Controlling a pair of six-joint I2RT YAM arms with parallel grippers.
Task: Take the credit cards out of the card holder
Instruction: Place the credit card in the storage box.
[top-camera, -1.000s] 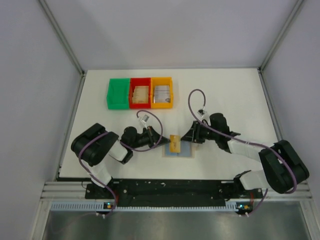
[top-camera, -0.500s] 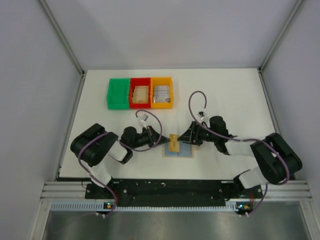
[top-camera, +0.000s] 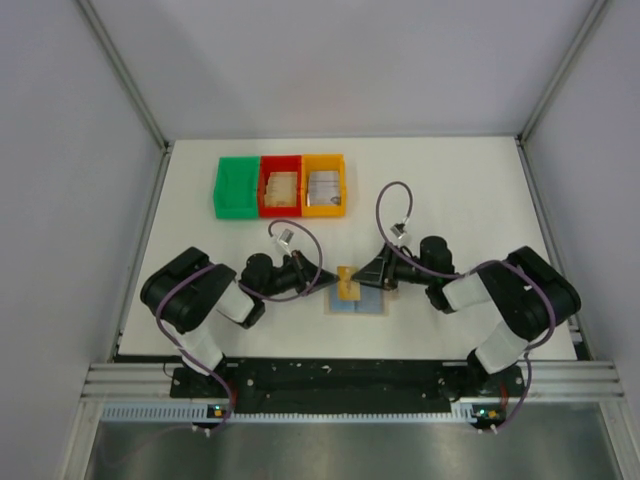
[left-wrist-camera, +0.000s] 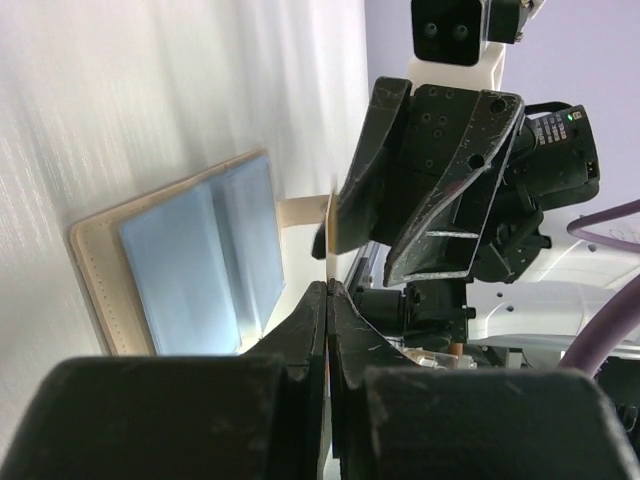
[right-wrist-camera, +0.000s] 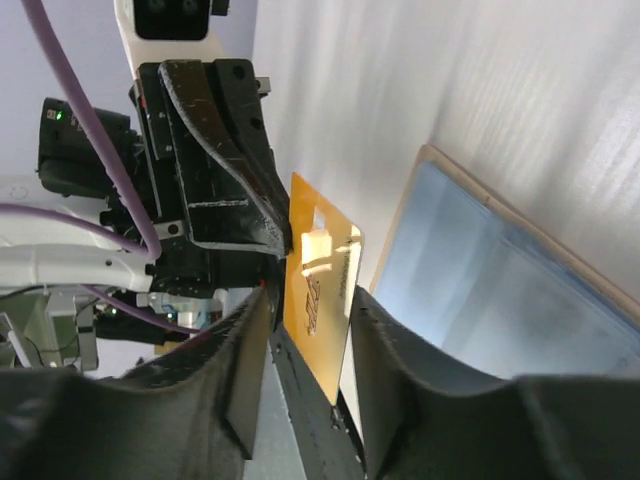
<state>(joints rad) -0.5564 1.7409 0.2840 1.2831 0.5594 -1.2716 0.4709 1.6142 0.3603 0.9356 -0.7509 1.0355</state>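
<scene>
The card holder (top-camera: 366, 303) lies open on the table, tan skin with blue-grey lining up; it also shows in the left wrist view (left-wrist-camera: 190, 262) and the right wrist view (right-wrist-camera: 500, 300). My left gripper (top-camera: 334, 283) is shut on a tan-yellow credit card (top-camera: 348, 286) and holds it roughly flat above the holder's left half. In the left wrist view my left gripper (left-wrist-camera: 328, 287) pinches the card's thin edge (left-wrist-camera: 328, 222). My right gripper (top-camera: 368, 277) is open, its jaws standing either side of the card (right-wrist-camera: 318, 290) without closing on it.
Three plastic bins stand in a row at the back left: green (top-camera: 236, 187), red (top-camera: 281, 186) with tan cards in it, orange (top-camera: 324, 186) with grey cards in it. The two grippers meet tip to tip over the holder.
My right gripper has moved left toward the left gripper, so its open fingers now straddle the card. The left gripper and the card holder have stayed put.
</scene>
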